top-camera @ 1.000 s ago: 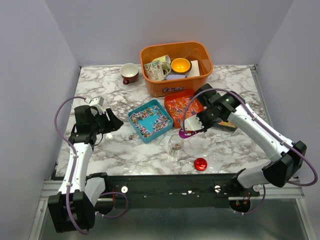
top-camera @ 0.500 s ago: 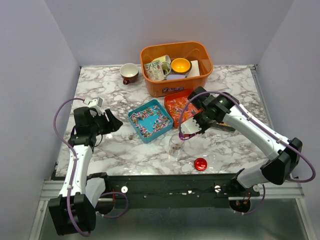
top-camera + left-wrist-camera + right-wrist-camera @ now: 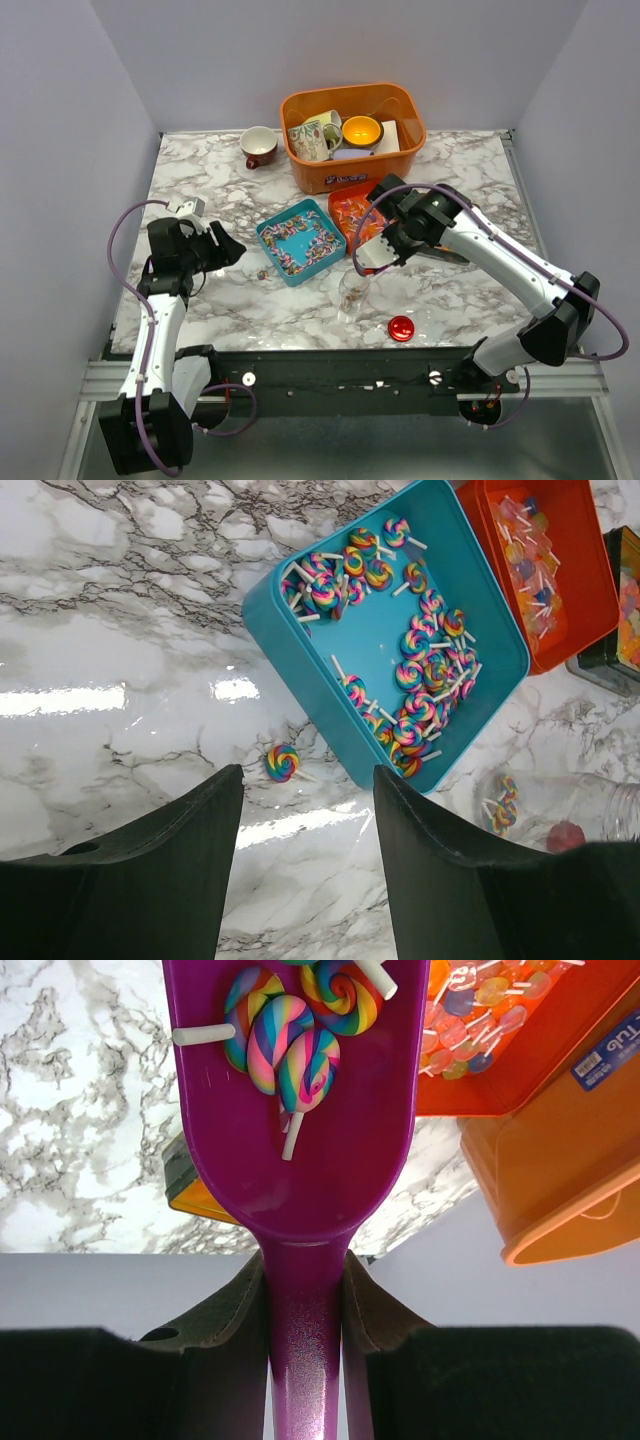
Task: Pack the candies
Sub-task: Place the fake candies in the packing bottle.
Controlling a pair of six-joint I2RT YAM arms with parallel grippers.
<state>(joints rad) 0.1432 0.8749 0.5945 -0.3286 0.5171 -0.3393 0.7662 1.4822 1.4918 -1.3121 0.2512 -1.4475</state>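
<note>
1. The right gripper (image 3: 305, 1285) is clamped on the handle of a purple scoop (image 3: 300, 1120); the left gripper (image 3: 307, 810) is held open, empty
2. A white marble table (image 3: 200, 180) is enclosed by grey walls (image 3: 60, 100); candies (image 3: 420, 670) are heaped in a teal tray (image 3: 290, 645), more are carried in the scoop, and a stray candy (image 3: 282, 762) is seen on the marble beside the tray
3. The right arm is bent inward, the scoop held close to a clear jar (image 3: 352, 290); the left arm is poised near the stray candy
4. The scoop's tip is cut off in the wrist view
</note>
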